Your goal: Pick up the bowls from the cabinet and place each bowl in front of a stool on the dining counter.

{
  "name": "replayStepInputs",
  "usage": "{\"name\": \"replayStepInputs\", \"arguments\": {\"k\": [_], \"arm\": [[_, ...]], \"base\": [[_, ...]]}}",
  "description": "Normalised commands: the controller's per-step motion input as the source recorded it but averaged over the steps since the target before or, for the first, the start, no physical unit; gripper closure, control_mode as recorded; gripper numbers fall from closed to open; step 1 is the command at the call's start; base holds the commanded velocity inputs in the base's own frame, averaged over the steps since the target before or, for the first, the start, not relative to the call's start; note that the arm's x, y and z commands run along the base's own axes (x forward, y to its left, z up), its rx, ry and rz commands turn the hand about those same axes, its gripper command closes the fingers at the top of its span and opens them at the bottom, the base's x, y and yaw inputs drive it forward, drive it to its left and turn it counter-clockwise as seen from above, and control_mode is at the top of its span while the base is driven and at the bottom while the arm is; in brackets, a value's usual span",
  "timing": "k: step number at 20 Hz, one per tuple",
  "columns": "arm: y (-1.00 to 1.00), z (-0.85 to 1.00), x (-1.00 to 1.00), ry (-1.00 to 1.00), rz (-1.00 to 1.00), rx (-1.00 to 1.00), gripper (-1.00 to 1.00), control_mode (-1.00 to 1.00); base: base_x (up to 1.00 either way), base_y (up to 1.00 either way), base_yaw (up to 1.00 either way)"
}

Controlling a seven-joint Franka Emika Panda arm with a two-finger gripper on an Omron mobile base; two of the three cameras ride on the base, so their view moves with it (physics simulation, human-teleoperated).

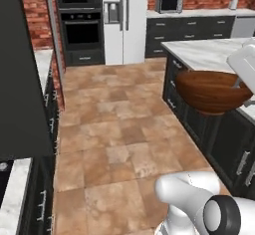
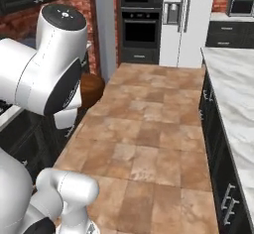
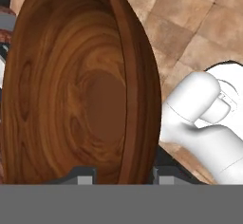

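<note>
Marble, white with grey veins, tops the dining counter [image 1: 209, 55] along the right of the left base view, over black drawer units [image 1: 234, 149] with silver handles. Terracotta floor tiles [image 1: 114, 129] run between it and the far wall, where a pale fridge [image 1: 124, 20] stands beside a dark built-in oven [image 1: 79, 30] against red brick.

Next in size comes the wooden bowl [image 1: 211, 90], dark brown with a strong grain. It hangs in the air over the aisle floor, away from the dining counter and not resting on the marble (its far rim overlaps the slab's edge in that view). In the hand view the gripper [image 3: 121, 175] is clenched on the bowl's rim, one finger tip inside the wall and one outside, and the bowl's hollow faces the camera.

As a judgement, turned wood like this should be stiff, fairly light and unlikely to chip, though a wide bowl pinched at one spot on its rim may swing or slip if moved sharply. That rim wall is the sensible place to hold it.

No stool is visible from here. The counter's edge could later foul the bowl's underside, and the robot's own white links sit close below it.
</note>
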Motion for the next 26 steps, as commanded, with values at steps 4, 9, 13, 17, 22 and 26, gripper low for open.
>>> {"name": "replayStepInputs", "arguments": {"k": [4,9,13,17,22,26], "arm": [[0.00,0.00,0.00,0.00,0.00,0.00,1.00,1.00],[0.00,0.00,0.00,0.00,0.00,0.00,1.00,1.00],[0.00,0.00,0.00,0.00,0.00,0.00,1.00,1.00],[0.00,0.00,0.00,0.00,0.00,0.00,1.00,1.00],[0.00,0.00,0.00,0.00,0.00,0.00,1.00,1.00],[0.00,0.00,0.00,0.00,0.00,0.00,1.00,1.00]], "base": [[1.00,0.00,0.07],[1.00,0.00,0.05],[1.00,0.00,0.04],[1.00,0.00,0.02],[1.00,0.00,0.00],[1.00,0.00,0.00]]}}
